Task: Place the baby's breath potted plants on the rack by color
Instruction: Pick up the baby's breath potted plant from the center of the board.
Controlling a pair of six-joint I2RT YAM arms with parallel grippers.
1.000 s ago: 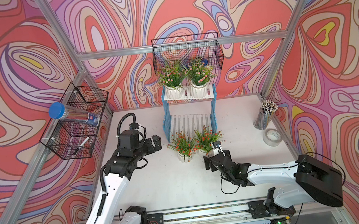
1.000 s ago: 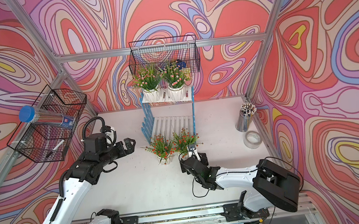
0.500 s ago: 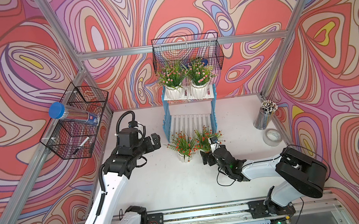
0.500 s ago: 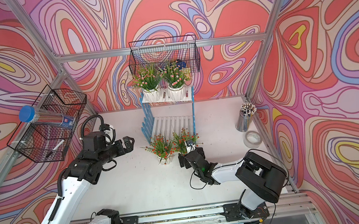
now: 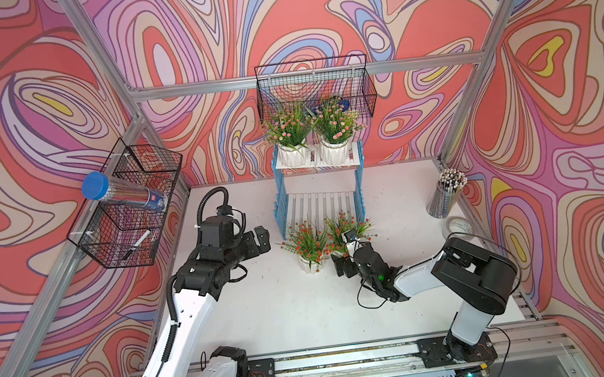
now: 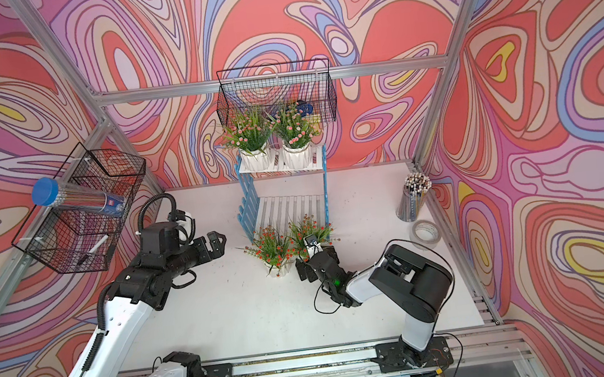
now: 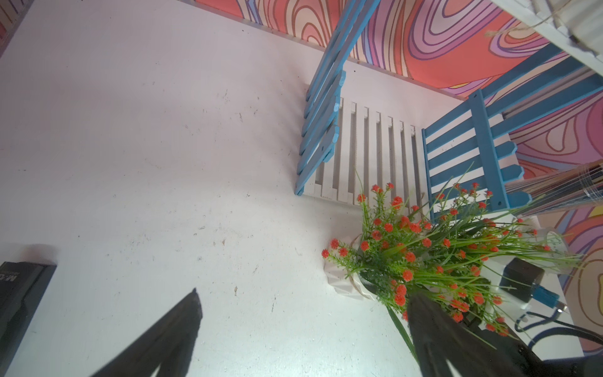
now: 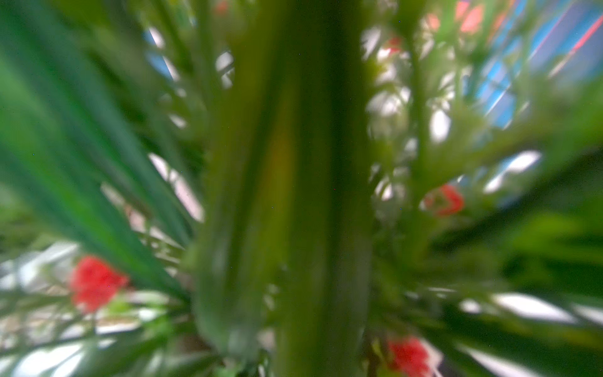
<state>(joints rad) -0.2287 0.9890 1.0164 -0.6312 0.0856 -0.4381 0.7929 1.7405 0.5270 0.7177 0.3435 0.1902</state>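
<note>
The rack (image 5: 357,179) stands at the back of the table, with two pink-flowered potted plants (image 5: 288,133) (image 5: 336,129) on its top shelf; its lower shelf (image 7: 375,156) is bare. Two red-flowered potted plants (image 5: 309,244) (image 5: 349,228) stand on the table in front of it, in both top views. My right gripper (image 5: 342,264) is pushed in at the base of the right red plant (image 6: 309,231), hiding its pot; blurred leaves fill the right wrist view. My left gripper (image 7: 303,293) is open over bare table, left of the red plants (image 7: 408,254).
A black wire basket (image 5: 314,87) hangs on the back wall above the rack. Another (image 5: 125,213) on the left wall holds a blue-capped tube (image 5: 119,193). A cup of pencils (image 5: 444,196) and a tape roll (image 5: 459,225) stand at the right edge.
My right gripper has moved forward across the table to the base of the right red plant, its arm folding in. The left arm has barely shifted.
</note>
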